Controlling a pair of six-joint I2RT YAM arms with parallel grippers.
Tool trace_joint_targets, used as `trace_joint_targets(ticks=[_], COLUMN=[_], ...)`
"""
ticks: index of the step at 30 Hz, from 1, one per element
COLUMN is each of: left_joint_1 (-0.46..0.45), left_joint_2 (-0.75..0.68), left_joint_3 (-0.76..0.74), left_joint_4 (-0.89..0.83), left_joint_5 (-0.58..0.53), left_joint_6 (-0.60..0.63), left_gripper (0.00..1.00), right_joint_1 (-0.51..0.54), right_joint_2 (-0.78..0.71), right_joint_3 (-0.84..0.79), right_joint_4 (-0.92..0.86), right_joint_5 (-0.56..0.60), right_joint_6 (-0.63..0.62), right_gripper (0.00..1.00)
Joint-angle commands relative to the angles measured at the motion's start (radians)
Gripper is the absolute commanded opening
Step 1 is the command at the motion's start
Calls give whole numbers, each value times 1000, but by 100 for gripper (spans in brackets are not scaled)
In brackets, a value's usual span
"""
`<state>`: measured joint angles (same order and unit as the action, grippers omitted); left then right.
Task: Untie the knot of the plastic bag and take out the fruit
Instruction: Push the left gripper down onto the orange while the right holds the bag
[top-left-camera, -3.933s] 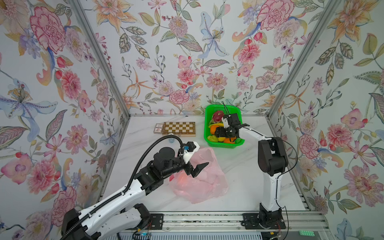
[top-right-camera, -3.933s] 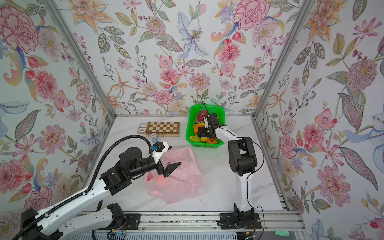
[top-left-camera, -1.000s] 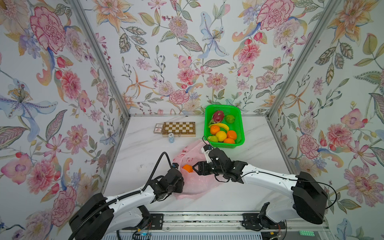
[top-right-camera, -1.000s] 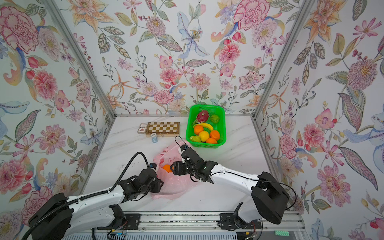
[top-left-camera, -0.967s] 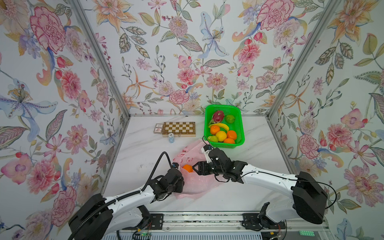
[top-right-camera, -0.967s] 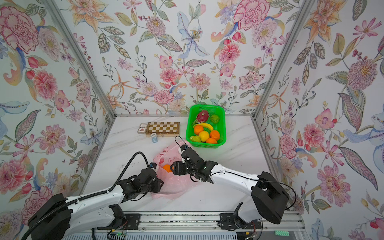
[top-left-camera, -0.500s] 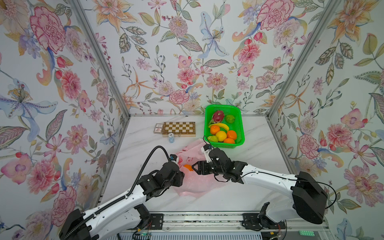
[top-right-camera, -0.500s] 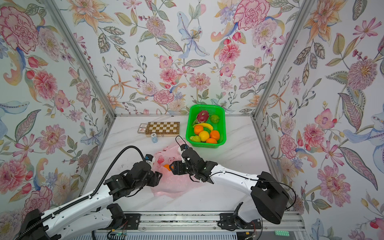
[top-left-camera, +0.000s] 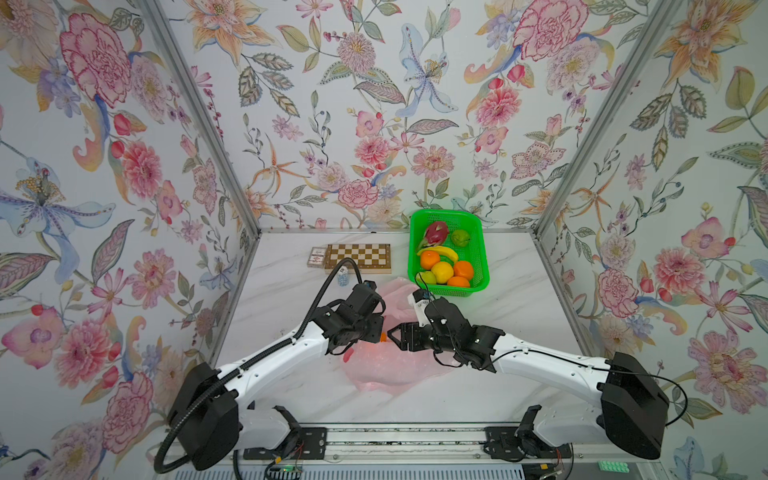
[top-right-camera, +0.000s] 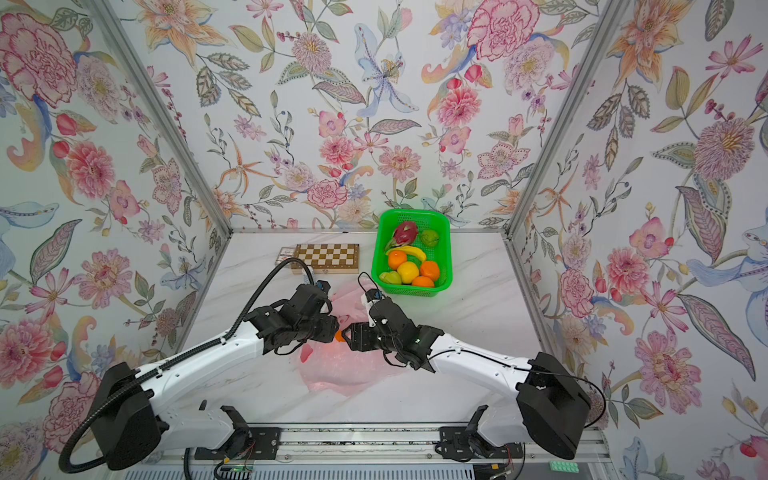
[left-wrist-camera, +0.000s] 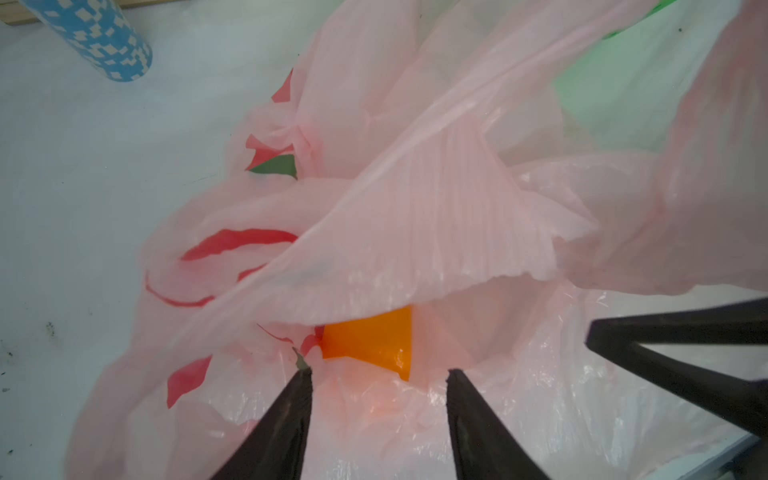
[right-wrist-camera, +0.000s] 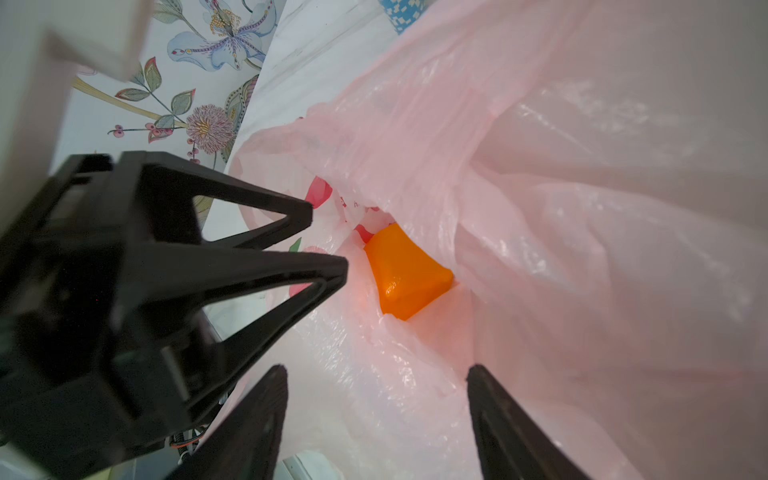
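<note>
The thin translucent pale-pink plastic bag (top-left-camera: 386, 365) lies crumpled on the white marble table (top-left-camera: 291, 299), mouth open around a glossy orange fruit (right-wrist-camera: 405, 272), while the left gripper (left-wrist-camera: 379, 372) and the right gripper (right-wrist-camera: 377, 368) both face that mouth with jaws parted, neither holding anything.

Orange fruit (left-wrist-camera: 368, 343): a fold of the bag (left-wrist-camera: 415, 232) covers most of it. Only a wedge shows in either wrist view, and only a sliver between the arms in both top views.
Bag: from above, its middle is hidden under both arms. One side is blurred in the right wrist view.
Left tool (left-wrist-camera: 376, 380) and right tool (right-wrist-camera: 374, 374): finger roots cut off by the picture edge.
Cylinder (left-wrist-camera: 91, 37): cut off likewise.
Basket (left-wrist-camera: 590, 83): a green blur behind film.
Box (top-left-camera: 316, 256): print too small to read.
</note>
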<state>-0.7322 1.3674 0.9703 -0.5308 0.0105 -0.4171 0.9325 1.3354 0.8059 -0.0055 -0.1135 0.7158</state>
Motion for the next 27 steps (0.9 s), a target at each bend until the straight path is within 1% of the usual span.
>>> trace_joint_targets(ticks=[1,5,8,11,12,13,17,19,21,25,27], left_joint_1=[25,35,37,38,38,38,39,37,38,39,37], left_joint_2=[52,111,158,189,227,234,246,252,261,263,260], left_joint_3=[41,50,51,63,64,61,30,13,4,-4,-4], left_joint_4=[1,44,71,61,55,51,57,71,74,81,86], left_joint_5=[18,26,37,50,53,55,42,35,36,38,43], left_joint_6=[28,47,75,81,85,86,84,83,84,79,80], left_gripper=[56,60,65,70,71,73,73,72,69,58,52], right_joint_1=[-5,-4,-5,-6,-5,-5,-6,-6,-7,-5,-5], right_joint_2=[-39,-54,-58,-54,-54,-54,-52,-48,-44,-38,-39], right_joint_3=[-32,-45,-51,-45,-43,-43,-45,-42,-37,-30,-28], right_joint_4=[-5,-5,0,-4,-5,-5,3,4,3,-1,-3], right_joint_5=[31,37,38,35,33,35,37,35,33,32,32], right_joint_6=[9,16,17,11,11,10,11,13,11,10,10], right_gripper=[71,72,73,75,76,76,77,77,77,77,78])
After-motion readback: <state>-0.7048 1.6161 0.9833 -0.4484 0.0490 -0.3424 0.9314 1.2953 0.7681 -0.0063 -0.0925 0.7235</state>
